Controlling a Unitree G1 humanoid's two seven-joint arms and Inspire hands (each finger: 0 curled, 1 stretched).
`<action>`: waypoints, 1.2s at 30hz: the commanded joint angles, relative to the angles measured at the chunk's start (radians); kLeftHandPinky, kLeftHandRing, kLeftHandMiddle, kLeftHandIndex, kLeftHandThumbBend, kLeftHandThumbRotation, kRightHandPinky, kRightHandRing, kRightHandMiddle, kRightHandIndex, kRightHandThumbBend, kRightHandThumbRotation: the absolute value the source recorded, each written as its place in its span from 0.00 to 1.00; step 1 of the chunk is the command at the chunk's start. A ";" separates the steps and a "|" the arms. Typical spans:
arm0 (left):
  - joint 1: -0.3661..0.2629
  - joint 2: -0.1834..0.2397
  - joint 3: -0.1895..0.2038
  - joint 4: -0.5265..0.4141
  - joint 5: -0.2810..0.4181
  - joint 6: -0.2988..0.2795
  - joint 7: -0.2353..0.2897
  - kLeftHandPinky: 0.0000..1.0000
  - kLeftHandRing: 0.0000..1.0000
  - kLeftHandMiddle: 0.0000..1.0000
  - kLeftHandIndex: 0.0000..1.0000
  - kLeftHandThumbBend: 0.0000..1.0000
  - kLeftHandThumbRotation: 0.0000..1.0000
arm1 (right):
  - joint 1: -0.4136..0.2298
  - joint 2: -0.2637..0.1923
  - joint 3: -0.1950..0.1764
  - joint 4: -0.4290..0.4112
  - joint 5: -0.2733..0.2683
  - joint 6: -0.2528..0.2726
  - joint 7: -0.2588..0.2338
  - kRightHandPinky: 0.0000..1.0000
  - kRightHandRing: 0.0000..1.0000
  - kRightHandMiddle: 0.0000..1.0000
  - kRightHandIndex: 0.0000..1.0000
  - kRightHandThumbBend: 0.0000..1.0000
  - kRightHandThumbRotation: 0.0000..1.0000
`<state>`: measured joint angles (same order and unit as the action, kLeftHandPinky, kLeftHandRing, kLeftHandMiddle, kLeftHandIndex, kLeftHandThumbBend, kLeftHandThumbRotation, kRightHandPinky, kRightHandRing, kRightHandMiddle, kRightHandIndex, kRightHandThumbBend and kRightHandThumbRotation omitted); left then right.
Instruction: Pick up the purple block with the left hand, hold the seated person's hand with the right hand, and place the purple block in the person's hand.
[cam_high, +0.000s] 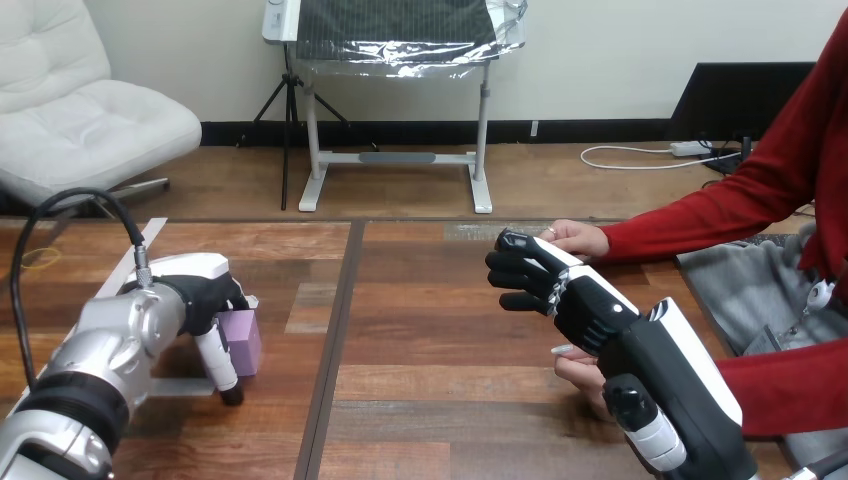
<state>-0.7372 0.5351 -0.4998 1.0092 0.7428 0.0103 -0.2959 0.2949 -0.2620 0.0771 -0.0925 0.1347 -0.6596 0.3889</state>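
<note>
- Forearms come in at the bottom edge, the silver metal left arm at the left, the right arm at the right
- Low on the right, the person's nearer hand (578, 372) lies on the wood, partly under the robot's right wrist; whether they touch I cannot tell
- On the left, the robot's black-and-white left hand (205, 295) is closing over the small purple cube-shaped block (245, 340), one finger running down its near face; the block appears to rest on the table, not yet lifted
- That block looks light, stiff and smooth-sided, so it may slip or twist; opposite flat faces are probably the best hold, thumb against fingers
- Further back on the right, the robot's right hand (575, 300) hangs with fingers loosely bent, open and empty
- Just beyond its fingertips lies the person's farther hand (578, 238), red-sleeved
- Underneath, the dark brown plank table (420, 330) has a dark seam (338, 330); bare wood separates the block from the person's hands, which are well apart from it
</note>
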 joint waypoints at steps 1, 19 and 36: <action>-0.053 -0.020 0.010 0.006 -0.007 -0.005 0.061 0.49 0.64 0.72 0.75 0.83 0.02 | -0.033 0.011 -0.010 -0.043 0.002 -0.009 -0.012 0.80 0.85 0.86 0.88 0.96 1.00; -0.042 -0.029 0.038 0.039 -0.070 -0.050 0.159 0.29 0.38 0.45 0.48 0.69 0.00 | -0.031 0.009 -0.007 -0.046 0.015 -0.006 -0.006 0.80 0.85 0.87 0.88 0.96 1.00; -0.038 -0.027 0.034 0.043 -0.076 -0.061 0.206 0.37 0.46 0.51 0.46 0.76 0.00 | -0.033 0.005 -0.010 -0.041 0.013 -0.009 -0.004 0.81 0.85 0.87 0.89 0.95 1.00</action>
<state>-0.7367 0.5016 -0.4830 1.0500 0.6735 -0.0475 -0.1213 0.2949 -0.2626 0.0770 -0.0925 0.1378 -0.6596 0.3888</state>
